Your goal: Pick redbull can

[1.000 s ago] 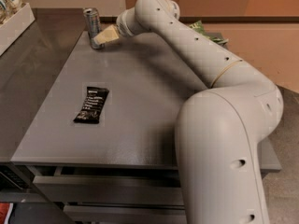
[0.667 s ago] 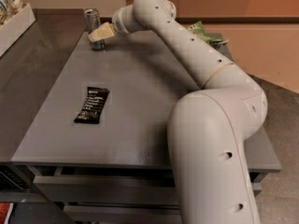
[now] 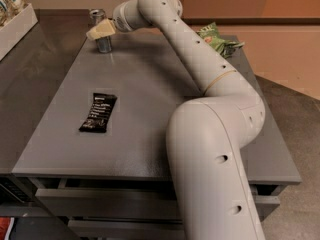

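Observation:
The redbull can [image 3: 104, 45], a slim silver-grey can, stands upright at the far left of the grey table [image 3: 150, 99]. My gripper [image 3: 98, 30] is right at the can. Its cream-coloured end lies across the can's middle and hides it. The can's top and lower half show. The white arm reaches from the lower right, over the table, up to the can.
A flat black snack bar [image 3: 98, 112] lies on the table's left half, nearer the front. A crinkled green chip bag [image 3: 216, 38] lies at the far right behind the arm. A white tray [image 3: 17, 26] with packets stands on the dark counter at the left.
The gripper has moved left, from beside the can's right to across its middle. The can stands where it did.

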### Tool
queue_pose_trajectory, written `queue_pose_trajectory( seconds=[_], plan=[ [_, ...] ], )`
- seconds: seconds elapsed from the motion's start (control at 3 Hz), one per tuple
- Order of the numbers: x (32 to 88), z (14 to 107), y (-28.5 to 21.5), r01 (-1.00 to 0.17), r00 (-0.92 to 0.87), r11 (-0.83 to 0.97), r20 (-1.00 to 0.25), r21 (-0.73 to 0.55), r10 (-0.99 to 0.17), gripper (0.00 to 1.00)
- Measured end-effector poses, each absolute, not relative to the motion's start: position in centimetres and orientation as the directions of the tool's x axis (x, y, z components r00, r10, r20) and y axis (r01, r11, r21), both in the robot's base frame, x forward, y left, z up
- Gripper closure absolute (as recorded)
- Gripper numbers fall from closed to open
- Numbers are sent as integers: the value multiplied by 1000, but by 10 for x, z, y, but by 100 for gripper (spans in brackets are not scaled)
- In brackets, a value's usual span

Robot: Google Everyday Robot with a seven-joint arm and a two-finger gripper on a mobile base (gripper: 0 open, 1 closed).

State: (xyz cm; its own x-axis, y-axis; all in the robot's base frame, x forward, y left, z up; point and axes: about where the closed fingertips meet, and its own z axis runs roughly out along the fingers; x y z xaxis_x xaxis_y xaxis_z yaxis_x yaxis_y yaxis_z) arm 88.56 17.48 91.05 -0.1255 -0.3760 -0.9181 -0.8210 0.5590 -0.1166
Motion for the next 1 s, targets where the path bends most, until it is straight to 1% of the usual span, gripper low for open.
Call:
queue_pose_trajectory(
  seconds=[0.33,1.0],
  plan=[
    [884,914,185,-839,-108,531,-921,-118,-375,18],
    [880,926,186,-848,-87,515,-925,-126,-370,64]
  ],
)
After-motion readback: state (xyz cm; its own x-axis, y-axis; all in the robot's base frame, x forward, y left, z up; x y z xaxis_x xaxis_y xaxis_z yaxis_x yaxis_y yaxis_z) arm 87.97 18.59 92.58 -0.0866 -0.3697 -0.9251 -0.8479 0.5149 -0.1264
